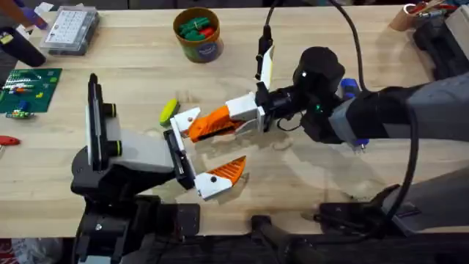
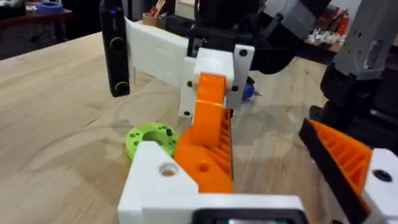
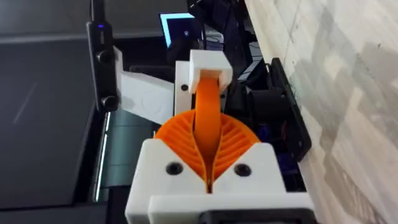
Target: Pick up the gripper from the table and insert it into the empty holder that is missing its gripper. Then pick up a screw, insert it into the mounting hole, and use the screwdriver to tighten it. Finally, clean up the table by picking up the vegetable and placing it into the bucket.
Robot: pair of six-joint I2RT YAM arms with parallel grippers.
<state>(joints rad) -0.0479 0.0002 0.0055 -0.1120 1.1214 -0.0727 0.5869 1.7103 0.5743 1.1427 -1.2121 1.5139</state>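
Pale butcher-block planks of the table (image 1: 352, 44) stretch under both our arms, with a parts box (image 1: 69, 29) and a green board (image 1: 29, 88) near the far left edge. Our right gripper (image 1: 242, 116) reaches in from the right and is clamped on the orange gripper (image 1: 212, 123), its two pads pressed flat against the ridged piece. We see that piece's tip sitting in the holder (image 1: 185, 119), the white bracket on our left arm, with the mounting hole (image 2: 168, 168) dark and bare on its face. Our left gripper (image 1: 192, 152) stands wide apart, its other finger (image 1: 227, 170) orange-padded and clear of the piece. A green part (image 1: 169, 111) lies just beside the holder. The bucket (image 1: 197, 34) stands well beyond, holding green and red objects. The blue screwdriver (image 1: 349, 86) peeks from behind our right arm.
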